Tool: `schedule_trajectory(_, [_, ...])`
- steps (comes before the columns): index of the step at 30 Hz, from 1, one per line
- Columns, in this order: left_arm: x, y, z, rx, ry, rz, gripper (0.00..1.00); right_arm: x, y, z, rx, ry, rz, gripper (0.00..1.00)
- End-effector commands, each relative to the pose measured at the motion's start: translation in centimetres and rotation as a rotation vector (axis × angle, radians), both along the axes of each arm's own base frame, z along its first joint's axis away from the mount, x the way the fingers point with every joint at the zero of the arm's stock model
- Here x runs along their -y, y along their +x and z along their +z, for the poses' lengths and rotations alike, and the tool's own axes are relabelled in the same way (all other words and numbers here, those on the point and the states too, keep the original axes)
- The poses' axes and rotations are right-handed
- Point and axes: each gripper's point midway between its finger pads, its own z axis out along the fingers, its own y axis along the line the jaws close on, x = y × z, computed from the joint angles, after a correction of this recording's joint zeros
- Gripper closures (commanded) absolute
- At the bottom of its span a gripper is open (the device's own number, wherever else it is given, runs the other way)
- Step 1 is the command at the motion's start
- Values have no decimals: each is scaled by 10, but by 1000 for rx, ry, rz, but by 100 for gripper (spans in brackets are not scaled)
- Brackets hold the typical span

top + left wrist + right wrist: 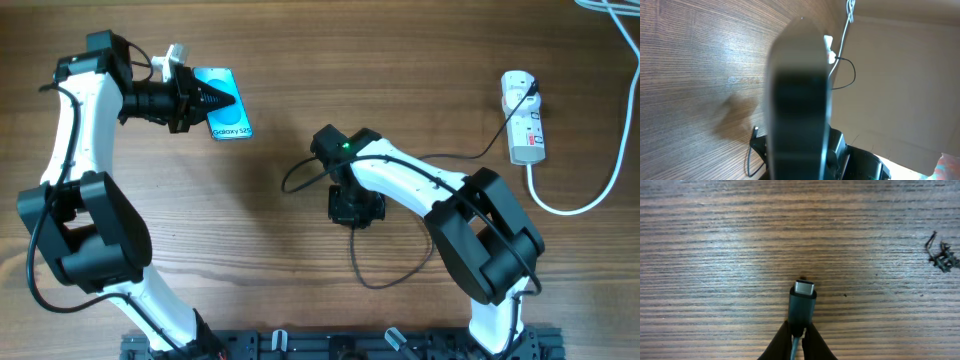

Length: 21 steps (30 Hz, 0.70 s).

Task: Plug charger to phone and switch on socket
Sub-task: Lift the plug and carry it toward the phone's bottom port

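Low over mid-table, right hand (356,208) pinches the charger (802,300); left hand (214,100) grips the phone (230,124).

We see two arms, same build. Left arm (75,140): glossy white curved link shells, bulky matte black joint housings, thin black cable (30,262) looped outside lower joint. Small white bracket (176,55) on wrist. Left gripper (228,100): black, ribbed round collar, narrowing to pointed tips. Right arm (410,180): same white shells, black joints; small green light (347,148) glowing on black wrist block. Right gripper (799,342): we make out two smooth black wedge-shaped fingers (776,351). Black base rail (300,345), pale clips along it.
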Motion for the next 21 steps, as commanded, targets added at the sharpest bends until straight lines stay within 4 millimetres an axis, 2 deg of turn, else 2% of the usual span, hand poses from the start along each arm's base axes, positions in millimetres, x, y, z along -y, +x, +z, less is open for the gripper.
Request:
schedule_trajectory(1, [1, 0, 9, 42, -12, -11, 96, 23, -3, -20, -7, -112, 18, 90])
schedule_trajectory(2, [1, 0, 9, 42, -12, -11, 96, 23, -3, -20, -6, -111, 21, 90])
schedule_trajectory(4, [1, 0, 9, 42, -12, -11, 96, 22, -1, -20, -2, -101, 43, 96])
schedule_trajectory(6, [1, 0, 9, 42, -12, -11, 96, 20, 0, -21, 1, -80, 112, 96])
schedule_trajectory(7, [1, 0, 9, 43, -12, -11, 96, 17, 1, -21, -1, -46, 189, 96])
schedule_trajectory(9, [3, 3, 16, 71, -48, -11, 96, 7, -3, -16, -33, 25, 227, 96])
schedule_trajectory(10, [6, 6, 23, 99, -87, -16, 96, -8, -1, -4, -21, 140, 299, 96])
schedule_trajectory(13, [14, 5, 49, 236, -210, -64, 96, -34, 10, 47, 111, 335, 411, 96])
schedule_trajectory(14, [16, 3, 56, 265, -247, -74, 96, -37, 15, 77, 195, 380, 420, 96])
schedule_trajectory(15, [17, 1, 60, 284, -272, -80, 96, -44, 13, 108, 262, 460, 469, 96])
schedule_trajectory(16, [18, -1, 65, 301, -294, -85, 96, -48, 10, 124, 292, 506, 491, 96])
schedule_trajectory(18, [21, -7, 74, 332, -346, -93, 96, -60, -5, 175, 377, 676, 572, 96])
schedule_trajectory(20, [23, -13, 84, 361, -395, -91, 96, -64, -20, 211, 429, 788, 603, 96])
schedule_trajectory(21, [24, -14, 86, 364, -404, -91, 96, -66, -23, 217, 433, 816, 610, 96])
